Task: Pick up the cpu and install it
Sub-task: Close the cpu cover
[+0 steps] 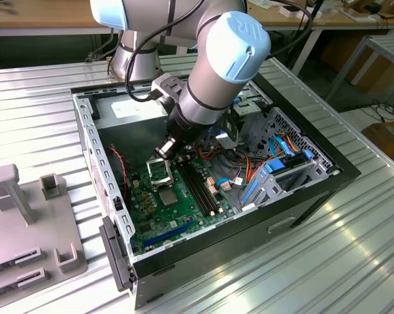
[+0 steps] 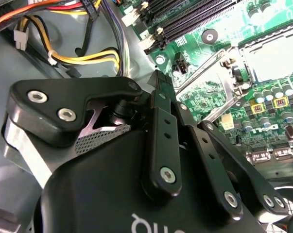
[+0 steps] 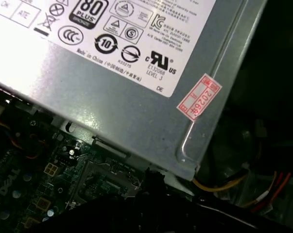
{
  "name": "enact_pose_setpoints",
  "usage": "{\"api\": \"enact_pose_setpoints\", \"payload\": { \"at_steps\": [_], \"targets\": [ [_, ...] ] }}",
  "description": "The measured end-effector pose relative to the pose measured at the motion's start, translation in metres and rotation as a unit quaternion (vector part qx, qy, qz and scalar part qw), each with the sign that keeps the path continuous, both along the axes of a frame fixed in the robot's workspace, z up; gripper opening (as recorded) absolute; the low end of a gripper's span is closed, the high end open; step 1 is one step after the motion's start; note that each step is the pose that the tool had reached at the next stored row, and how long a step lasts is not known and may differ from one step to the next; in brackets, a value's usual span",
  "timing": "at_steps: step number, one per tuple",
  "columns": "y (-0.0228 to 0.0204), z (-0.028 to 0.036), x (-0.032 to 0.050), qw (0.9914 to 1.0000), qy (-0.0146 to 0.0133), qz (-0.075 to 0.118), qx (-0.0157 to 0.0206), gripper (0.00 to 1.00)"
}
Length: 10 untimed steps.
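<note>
Ribbed metal tabletop [image 1: 353, 261], open PC case [image 1: 301, 196] on it. Gripper [image 1: 165, 149] hangs just beside the black socket [image 1: 159, 171]. Its fingers do not hold the cpu; installation looks unfinished.

The cpu [image 2: 277, 51] is a small, thin square plate, pale silvery in the second wrist view and tan-tinged in the exterior view [image 1: 159, 173]. It lies flat and level inside the black socket frame [image 1: 150, 178], its sides parallel to the frame. It sits on the green board [image 1: 183, 216], near the board's middle. Whether it is fully seated cannot be told.
</note>
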<state>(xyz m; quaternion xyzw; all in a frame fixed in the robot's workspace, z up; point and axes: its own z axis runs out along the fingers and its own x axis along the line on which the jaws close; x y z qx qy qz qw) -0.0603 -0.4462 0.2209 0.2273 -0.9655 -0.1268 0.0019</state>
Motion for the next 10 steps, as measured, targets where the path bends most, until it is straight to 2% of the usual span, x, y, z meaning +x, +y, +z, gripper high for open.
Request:
{"api": "enact_pose_setpoints", "payload": {
  "at_steps": [10],
  "targets": [
    [-0.0022, 0.009, 0.0, 1.0, 0.0, 0.001, 0.0006, 0.11]
  ]
}}
